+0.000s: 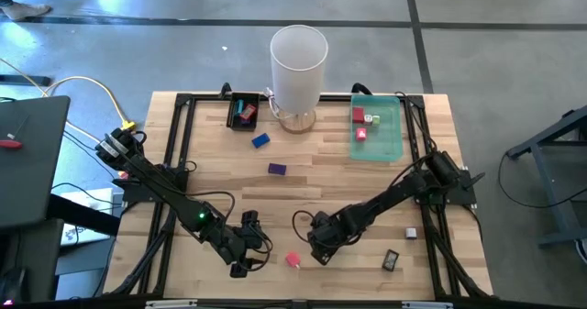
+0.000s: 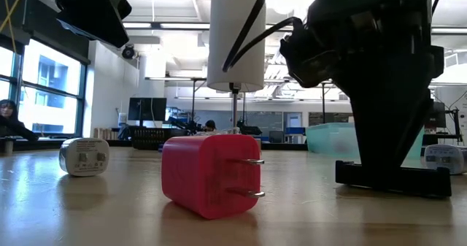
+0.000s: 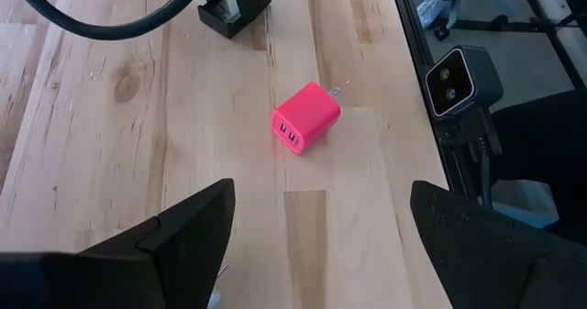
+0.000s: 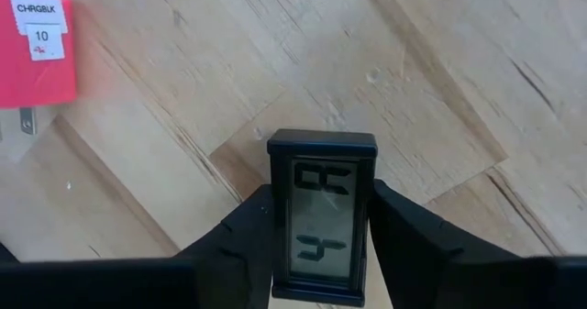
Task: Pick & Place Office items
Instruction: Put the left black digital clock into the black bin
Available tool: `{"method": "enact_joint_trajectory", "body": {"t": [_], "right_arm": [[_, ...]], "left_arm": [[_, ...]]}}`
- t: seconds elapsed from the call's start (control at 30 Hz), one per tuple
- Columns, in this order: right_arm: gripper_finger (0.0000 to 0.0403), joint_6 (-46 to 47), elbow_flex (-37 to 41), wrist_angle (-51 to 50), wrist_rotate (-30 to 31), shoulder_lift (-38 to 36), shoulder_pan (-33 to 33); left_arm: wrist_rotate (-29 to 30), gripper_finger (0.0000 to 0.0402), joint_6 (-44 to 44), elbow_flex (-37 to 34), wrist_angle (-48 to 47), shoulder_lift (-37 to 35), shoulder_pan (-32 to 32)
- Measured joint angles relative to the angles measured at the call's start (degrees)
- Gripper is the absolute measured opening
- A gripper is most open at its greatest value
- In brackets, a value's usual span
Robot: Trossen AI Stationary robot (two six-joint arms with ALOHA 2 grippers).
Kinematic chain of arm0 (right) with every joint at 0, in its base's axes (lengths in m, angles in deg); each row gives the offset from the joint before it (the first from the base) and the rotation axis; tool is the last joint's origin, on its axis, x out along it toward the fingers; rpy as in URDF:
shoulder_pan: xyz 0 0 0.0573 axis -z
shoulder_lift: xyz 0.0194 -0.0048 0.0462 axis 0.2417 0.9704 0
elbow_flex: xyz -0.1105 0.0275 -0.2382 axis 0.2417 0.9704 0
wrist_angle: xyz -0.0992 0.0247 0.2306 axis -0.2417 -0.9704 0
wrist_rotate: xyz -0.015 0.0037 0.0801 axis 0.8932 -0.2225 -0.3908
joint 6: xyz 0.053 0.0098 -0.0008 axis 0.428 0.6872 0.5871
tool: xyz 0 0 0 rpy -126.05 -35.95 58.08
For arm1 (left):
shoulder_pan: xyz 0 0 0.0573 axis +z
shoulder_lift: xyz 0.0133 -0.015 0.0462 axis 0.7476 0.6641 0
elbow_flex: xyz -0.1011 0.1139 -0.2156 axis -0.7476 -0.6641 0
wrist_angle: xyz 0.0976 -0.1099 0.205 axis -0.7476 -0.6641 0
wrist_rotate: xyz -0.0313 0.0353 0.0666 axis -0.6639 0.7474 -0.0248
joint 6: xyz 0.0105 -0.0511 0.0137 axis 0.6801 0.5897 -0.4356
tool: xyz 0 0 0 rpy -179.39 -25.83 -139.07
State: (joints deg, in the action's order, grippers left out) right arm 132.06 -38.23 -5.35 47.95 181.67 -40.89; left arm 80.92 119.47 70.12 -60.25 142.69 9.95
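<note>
Right hand closing on a black clock; most items not yet sorted.
Right hand (image 4: 316,231), at 6 o'clock on the worktop (image 1: 312,176), brackets the black clock (image 4: 321,208), fingers touching its sides; firm hold cannot be confirmed. Clock's long axis runs along the fingers. Left hand (image 3: 321,240) hangs released, the pink charger (image 3: 305,118) ahead, prongs away. Several pieces sit in the green tray (image 1: 390,148); blue block (image 1: 260,141) and others remain loose.

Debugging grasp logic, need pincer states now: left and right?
Left pincer: open, empty, above the pink plastic charger block.
Right pincer: fingers on either side of a small black rectangular clock, touching it.
</note>
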Motion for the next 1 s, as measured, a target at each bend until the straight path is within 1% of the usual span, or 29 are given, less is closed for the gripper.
{"method": "enact_joint_trajectory", "body": {"t": [0.17, 0.4, 0.57, 0.7, 0.77, 1.0], "right_arm": [[0.0141, -1.3, 0.0, 0.0, 3.4, 0.0, -0.5], [0.0130, -2.3, -0.1, 0.0, 4.2, 0.0, -1.0], [0.0129, -2.8, -1.7, -1.7, 5.8, -0.1, -1.7], [0.0129, -2.9, -5.0, -7.5, 6.3, 0.1, -1.8], [0.0116, -2.9, -6.5, -11.4, 6.7, 0.2, -2.0], [0.0115, -2.4, -11.4, -21.0, 7.3, 0.5, -2.8]], "left_arm": [[0.0, 0.0319, 0.0, 0.0, 0.0, 0.0, -0.1], [0.0, 0.0319, 0.0, 0.0, 0.0, 0.0, -0.8], [0.0, 0.0319, 0.0, 0.0, 0.0, 0.0, -0.9], [0.0, 0.0319, 0.0, 0.0, 0.0, 0.0, -0.9], [0.0, 0.0319, 0.0, 0.0, 0.0, 0.0, -0.9], [0.0, 0.0319, 0.0, 0.0, 0.0, 0.0, -0.9]]}}
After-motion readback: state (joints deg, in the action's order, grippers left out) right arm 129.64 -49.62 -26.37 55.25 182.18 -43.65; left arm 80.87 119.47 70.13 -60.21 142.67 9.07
